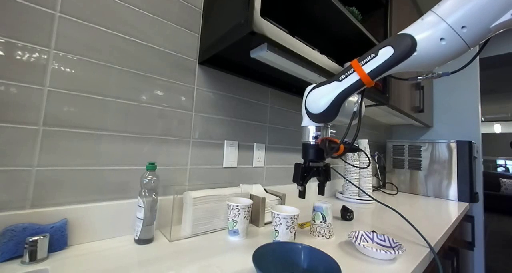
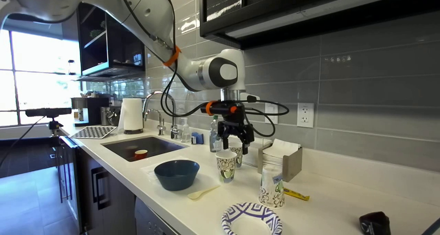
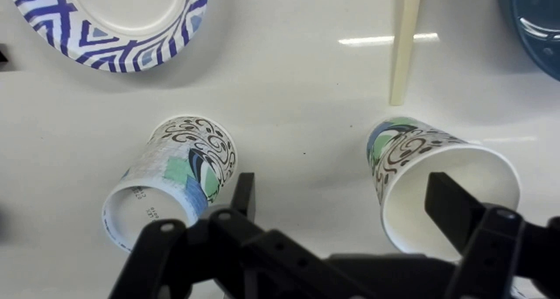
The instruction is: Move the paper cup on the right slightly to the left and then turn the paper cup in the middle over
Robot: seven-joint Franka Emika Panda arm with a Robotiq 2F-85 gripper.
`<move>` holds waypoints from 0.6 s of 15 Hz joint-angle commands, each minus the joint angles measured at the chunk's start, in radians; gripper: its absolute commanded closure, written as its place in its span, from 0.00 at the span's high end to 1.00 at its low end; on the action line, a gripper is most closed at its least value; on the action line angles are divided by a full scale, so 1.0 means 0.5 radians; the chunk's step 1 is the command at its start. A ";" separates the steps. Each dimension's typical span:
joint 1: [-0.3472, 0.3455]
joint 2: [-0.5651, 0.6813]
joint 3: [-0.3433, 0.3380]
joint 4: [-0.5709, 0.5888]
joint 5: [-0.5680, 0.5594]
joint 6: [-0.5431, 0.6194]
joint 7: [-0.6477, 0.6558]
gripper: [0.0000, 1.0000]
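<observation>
One upturned paper cup (image 1: 322,222): mouth down on the white counter (image 1: 192,259), rightmost of three in both exterior views, on the left in the wrist view, printed base showing.
Middle paper cup (image 1: 285,224): upright, not yet turned over; between the other two in an exterior view, on the right in the wrist view.
Left paper cup (image 1: 239,218): upright as well, beside a clear box (image 1: 176,221) of folded white paper (image 1: 212,209); in an exterior view it stands on the far side of the middle cup, partly hidden.
Gripper (image 1: 311,192): fingers (image 3: 453,209) spread wide, counter showing between them; it hangs pointing down, its tips higher than the upturned cup in an exterior view.
Fingers over cups: in the wrist view one crosses the middle cup's mouth, the other sits at the upturned cup's edge.
Robot arm (image 1: 436,35): white and black, coming in from the right in an exterior view, an orange band (image 1: 362,72) around it.
Blue bowl (image 1: 296,259): on the near side of the middle cup in an exterior view.
Pale spoon (image 2: 202,192): flat on the counter, just right of the blue bowl.
Patterned paper dish (image 2: 252,210): white with purple, on the near side of the upturned cup.
Yellow packet (image 2: 296,194): flat, just beside the upturned cup.
Napkin holder (image 2: 292,164): far side of the upturned cup, filled with white napkins (image 2: 283,146).
Sink (image 2: 160,146): far left, a red cup (image 2: 140,154) inside.
Soap bottle (image 1: 147,211): green-capped, left of the clear box.
</observation>
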 commanded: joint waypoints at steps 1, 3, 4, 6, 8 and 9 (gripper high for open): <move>0.010 -0.012 -0.024 -0.019 -0.070 0.028 0.017 1.00; 0.012 -0.013 -0.012 -0.052 -0.025 0.032 0.016 1.00; 0.019 -0.006 -0.011 -0.057 -0.015 0.040 0.063 1.00; 0.024 -0.003 0.007 -0.065 0.046 0.052 0.077 1.00; 0.032 -0.007 0.021 -0.074 0.080 0.074 0.091 1.00; 0.036 -0.007 0.027 -0.076 0.102 0.082 0.100 1.00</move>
